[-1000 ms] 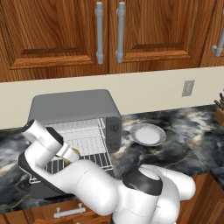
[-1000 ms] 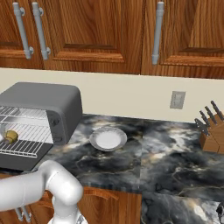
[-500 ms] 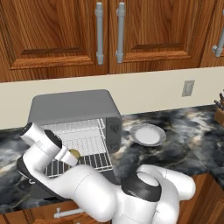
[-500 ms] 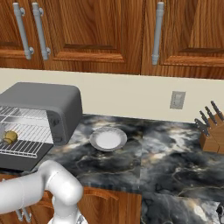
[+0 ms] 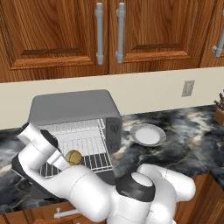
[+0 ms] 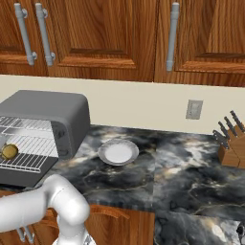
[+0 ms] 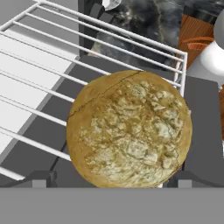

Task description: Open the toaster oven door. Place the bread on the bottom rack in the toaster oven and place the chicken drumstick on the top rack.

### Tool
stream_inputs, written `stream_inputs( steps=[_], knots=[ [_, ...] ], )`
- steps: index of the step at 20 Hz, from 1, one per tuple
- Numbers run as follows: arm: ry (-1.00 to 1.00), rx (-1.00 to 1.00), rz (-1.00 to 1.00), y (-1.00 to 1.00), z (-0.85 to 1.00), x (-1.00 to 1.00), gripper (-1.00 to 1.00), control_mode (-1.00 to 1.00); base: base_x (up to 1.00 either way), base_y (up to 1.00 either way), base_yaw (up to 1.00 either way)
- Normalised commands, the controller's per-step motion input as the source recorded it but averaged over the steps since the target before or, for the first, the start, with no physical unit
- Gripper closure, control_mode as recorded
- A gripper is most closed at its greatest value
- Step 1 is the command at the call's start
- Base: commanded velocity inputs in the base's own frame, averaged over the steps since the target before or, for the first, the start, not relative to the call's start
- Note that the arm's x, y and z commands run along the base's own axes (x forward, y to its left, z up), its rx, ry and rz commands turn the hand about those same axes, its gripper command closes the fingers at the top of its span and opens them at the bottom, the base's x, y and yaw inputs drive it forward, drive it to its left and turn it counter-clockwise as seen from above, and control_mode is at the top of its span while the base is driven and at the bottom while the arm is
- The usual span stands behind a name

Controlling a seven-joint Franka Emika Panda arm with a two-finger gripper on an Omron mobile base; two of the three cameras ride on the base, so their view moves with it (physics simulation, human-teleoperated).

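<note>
the bread (image 7: pixel 129 129) sits on the oven's bottom rack (image 7: pixel 52 78), between the gripper's (image 7: pixel 109 177) spread fingers. it looks light, crusty and squashable; grasp gently across its round middle.

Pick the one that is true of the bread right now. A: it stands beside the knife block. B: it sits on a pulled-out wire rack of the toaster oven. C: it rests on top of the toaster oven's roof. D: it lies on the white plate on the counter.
B: the bread rests on the wire rack drawn out of the open toaster oven; the plate on the counter holds nothing.
</note>
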Motion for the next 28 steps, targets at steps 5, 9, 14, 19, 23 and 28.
stream_inputs(
  steps=[5,9,14,19,23,28],
  knots=[
    [0.00,-0.01,-0.04,0.34,-0.94,-0.54,-1.00,-1.00,0.00,0.00,0.00],
    [0.04,0.00,0.02,0.19,-0.94,-0.46,-1.00,-1.00,0.00,0.00,0.00],
    [0.23,0.05,0.07,0.04,-0.64,-0.40,-1.00,-1.00,0.00,0.00,0.00],
    [0.21,0.10,0.20,0.02,-0.06,-0.51,-1.00,-1.00,0.00,0.00,0.00],
    [0.02,0.03,0.26,0.05,-0.07,-0.64,-1.00,-1.00,0.00,0.00,0.00],
    [-0.01,0.08,0.28,0.04,0.04,-0.49,-1.00,-1.00,0.00,0.00,0.00]
  ],
)
